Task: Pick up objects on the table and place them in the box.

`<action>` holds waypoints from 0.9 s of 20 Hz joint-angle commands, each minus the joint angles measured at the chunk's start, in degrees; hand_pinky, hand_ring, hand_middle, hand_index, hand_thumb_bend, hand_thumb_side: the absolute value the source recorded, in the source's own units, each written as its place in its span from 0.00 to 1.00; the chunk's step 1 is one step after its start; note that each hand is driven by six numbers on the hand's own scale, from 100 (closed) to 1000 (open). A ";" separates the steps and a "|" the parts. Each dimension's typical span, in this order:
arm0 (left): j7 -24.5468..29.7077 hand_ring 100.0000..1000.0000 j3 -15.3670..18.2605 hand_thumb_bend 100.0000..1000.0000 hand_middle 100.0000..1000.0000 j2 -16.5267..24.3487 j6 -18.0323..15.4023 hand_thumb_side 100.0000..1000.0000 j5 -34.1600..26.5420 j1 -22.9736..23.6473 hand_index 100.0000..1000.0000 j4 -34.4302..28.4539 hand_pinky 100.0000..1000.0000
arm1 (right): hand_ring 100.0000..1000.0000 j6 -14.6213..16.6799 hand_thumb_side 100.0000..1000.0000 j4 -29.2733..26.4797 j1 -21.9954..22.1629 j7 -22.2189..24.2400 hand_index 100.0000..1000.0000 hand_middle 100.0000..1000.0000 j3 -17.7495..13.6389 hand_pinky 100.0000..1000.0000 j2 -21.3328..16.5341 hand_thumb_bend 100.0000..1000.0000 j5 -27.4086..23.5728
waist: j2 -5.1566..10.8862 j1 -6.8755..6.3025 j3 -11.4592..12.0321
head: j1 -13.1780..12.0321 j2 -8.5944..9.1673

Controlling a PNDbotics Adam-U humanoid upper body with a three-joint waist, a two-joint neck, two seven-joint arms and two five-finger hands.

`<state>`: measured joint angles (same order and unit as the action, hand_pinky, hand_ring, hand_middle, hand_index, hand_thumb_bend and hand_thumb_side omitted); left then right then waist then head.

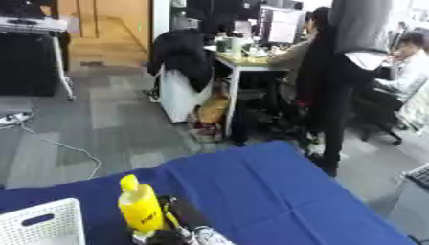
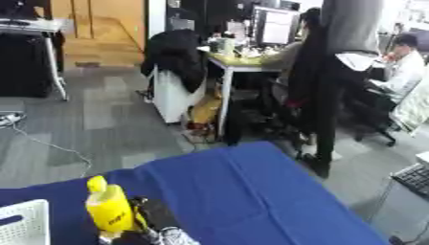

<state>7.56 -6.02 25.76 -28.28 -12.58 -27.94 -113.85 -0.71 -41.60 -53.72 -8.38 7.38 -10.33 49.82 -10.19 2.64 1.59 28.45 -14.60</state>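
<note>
At lower left, the yellow plastic bottle (image 1: pixel 140 206) has the right hand (image 1: pixel 180 233) beside it; it should be kept upright toward the white perforated box (image 1: pixel 40 224) over the blue-clothed tabletop (image 1: pixel 276 201).

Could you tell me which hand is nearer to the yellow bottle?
Apparently the right hand touches the yellow bottle on its right side; the left hand is out of view.

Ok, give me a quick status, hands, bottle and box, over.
Right hand at the bottom edge, by the yellow bottle; grip unclear. Bottle upright on the blue table. White box at lower left. Nothing between them.
</note>
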 commanded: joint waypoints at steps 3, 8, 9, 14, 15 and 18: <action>0.41 0.57 0.03 0.17 0.85 0.10 0.12 0.87 -0.77 -1.54 0.87 -0.74 0.66 | 0.00 0.00 0.61 -0.64 0.47 -5.86 0.26 0.01 0.02 0.00 -0.98 0.00 -1.12 | 0.60 -0.11 0.20 | 0.22 0.89; 0.52 0.57 0.09 0.17 0.85 0.18 0.05 0.87 -1.02 -1.79 0.86 -0.74 0.66 | 0.00 4.20 0.81 -1.61 2.22 -15.19 0.20 0.00 0.69 0.00 -0.97 0.00 -1.20 | 0.56 -0.22 0.05 | -0.03 0.99; 0.54 0.57 0.10 0.17 0.85 0.20 0.02 0.87 -1.03 -1.77 0.86 -0.74 0.66 | 0.00 4.90 0.81 -1.89 2.54 -16.71 0.20 0.00 0.73 0.00 -0.75 0.00 -0.71 | 0.57 -0.25 0.01 | -0.09 1.02; 0.71 0.57 0.09 0.17 0.85 0.40 -0.14 0.87 -0.86 -1.46 0.86 -0.74 0.66 | 0.00 6.17 0.80 -7.02 3.93 -19.66 0.19 0.00 0.92 0.00 0.17 0.00 -0.27 | 0.63 -0.41 -0.32 | -0.49 0.90; 0.72 0.57 0.10 0.17 0.85 0.43 -0.17 0.87 -0.83 -1.40 0.86 -0.74 0.66 | 0.00 5.97 0.80 -8.65 4.18 -19.43 0.20 0.00 1.00 0.00 0.22 0.00 -0.77 | 0.65 -0.43 -0.37 | -0.57 0.86; 0.73 0.57 0.10 0.17 0.85 0.55 -0.29 0.87 -0.76 -1.22 0.86 -0.74 0.66 | 0.00 5.01 0.79 -14.62 4.70 -18.11 0.19 0.00 1.31 0.00 0.33 0.00 -2.58 | 0.75 -0.48 -0.57 | -0.88 0.63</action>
<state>8.23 -6.04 25.49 -28.38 -13.29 -28.67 -113.85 4.57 -53.04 -48.31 -26.76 8.61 -9.54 47.97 -10.39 2.47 1.12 28.04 -14.32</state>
